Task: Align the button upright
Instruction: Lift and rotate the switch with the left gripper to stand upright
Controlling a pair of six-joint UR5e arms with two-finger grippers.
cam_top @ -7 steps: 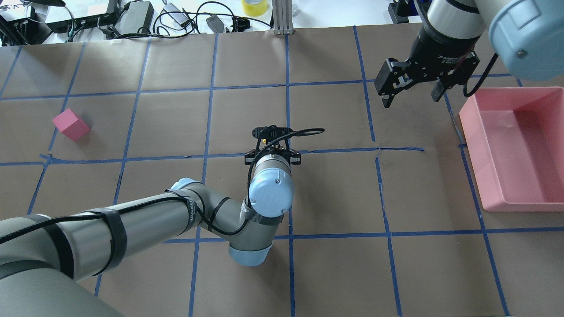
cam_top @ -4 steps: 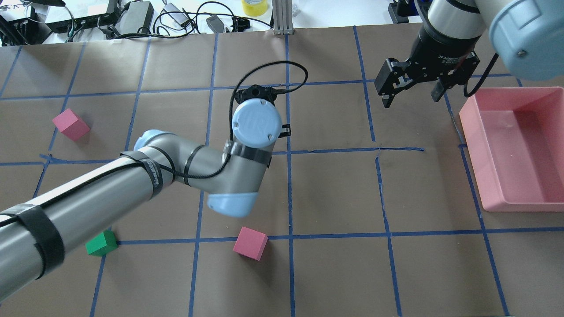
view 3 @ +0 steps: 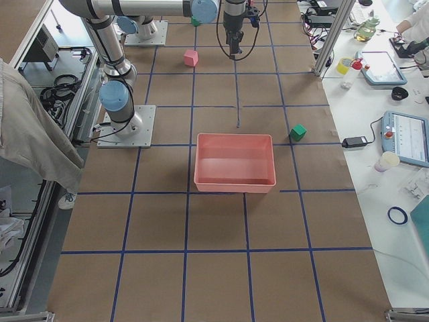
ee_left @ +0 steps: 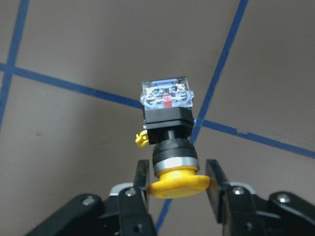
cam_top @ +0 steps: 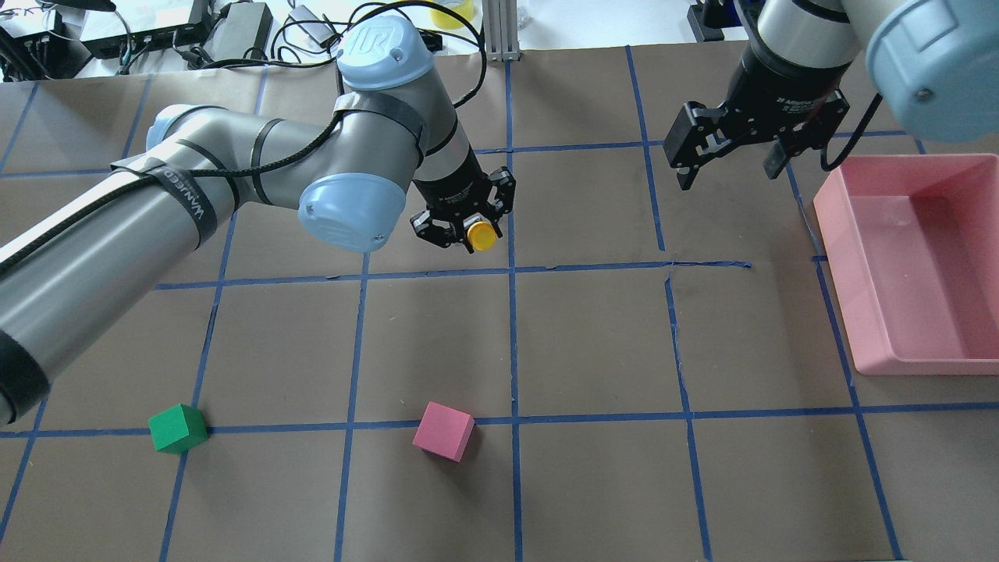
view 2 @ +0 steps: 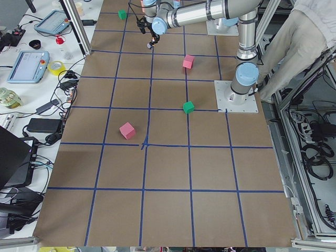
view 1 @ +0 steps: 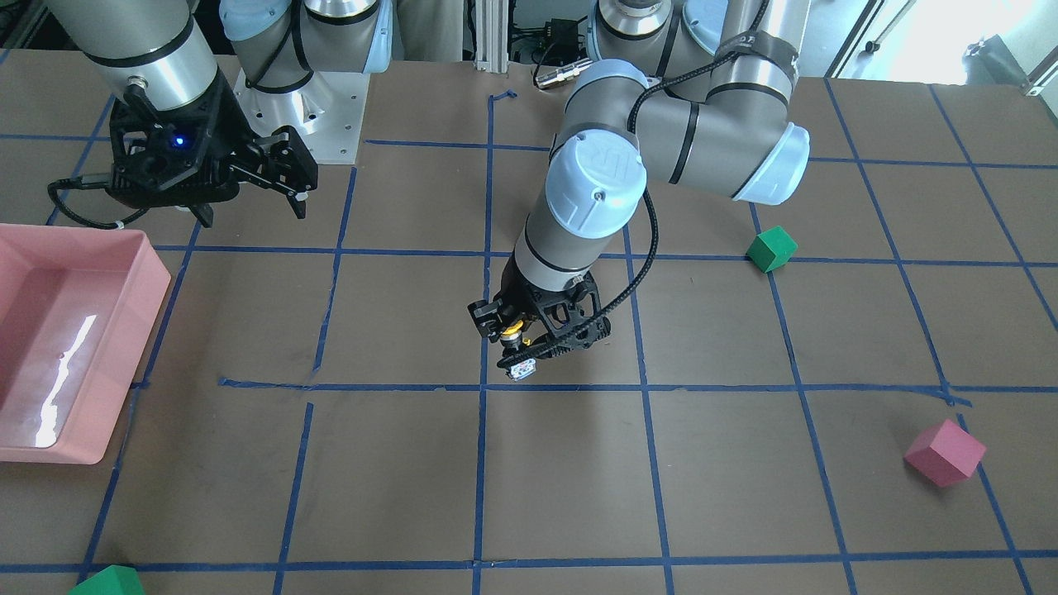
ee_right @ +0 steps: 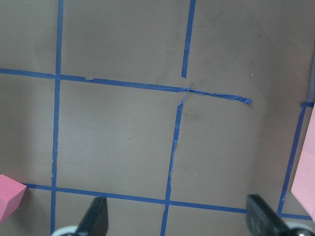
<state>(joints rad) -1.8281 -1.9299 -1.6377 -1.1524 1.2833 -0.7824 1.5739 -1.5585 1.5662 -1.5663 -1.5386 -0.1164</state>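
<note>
Now left gripper point(ee_left: 178, 172) pinches the button point(ee_left: 167, 120) by its cap, axis seemingly tilted, base downward.

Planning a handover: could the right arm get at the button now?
Probably yes. The left end effector grips the button only by its yellow cap, so the base sticks out free. The right end effector hangs open off to the side, and nothing shows between them in the overhead view.

Left hand point(ee_left: 178, 181), button point(ee_left: 167, 120) now tilted
</note>
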